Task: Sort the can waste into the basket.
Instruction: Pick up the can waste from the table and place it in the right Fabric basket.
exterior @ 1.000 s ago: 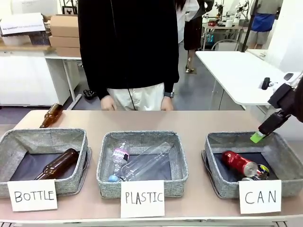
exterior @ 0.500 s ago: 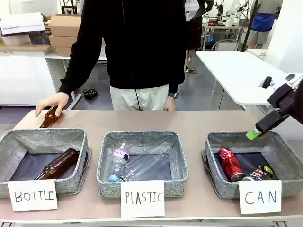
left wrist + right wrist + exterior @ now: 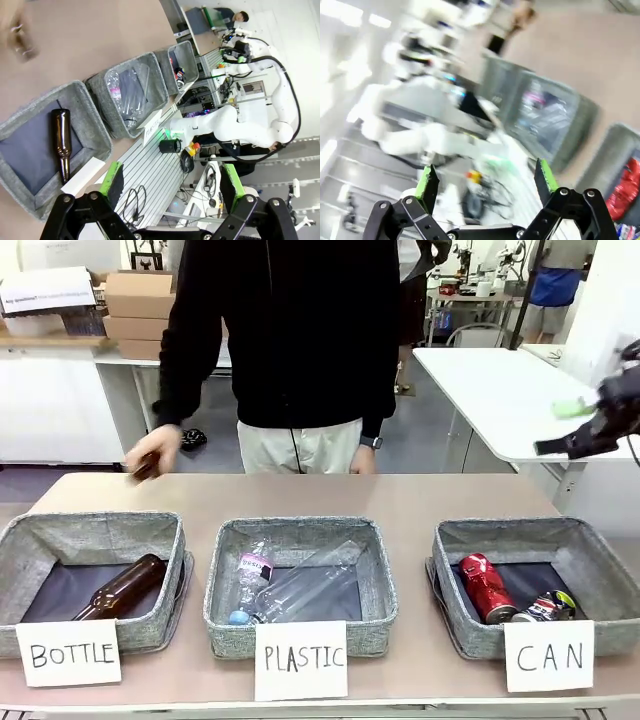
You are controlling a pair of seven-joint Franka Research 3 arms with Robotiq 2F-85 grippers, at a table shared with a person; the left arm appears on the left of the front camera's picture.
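Both small metal drink cans, the red one (image 3: 487, 587) and the silver one with dark multicolour print (image 3: 545, 608), lie in the grey woven-fabric rectangular basket (image 3: 452, 570) at the near right, so the sorting looks done and I judge the step in hand to be the retreat. The right gripper (image 3: 572, 429) hangs high at the far right with jaws spread wide and nothing between them; the left gripper (image 3: 172, 181) is equally wide and empty. White paper signs (image 3: 548, 655) on the three baskets read "BOTTLE", "PLASTIC" and "CAN"; no cans show outside the basket, so the next move probably calls only for parking the arm.
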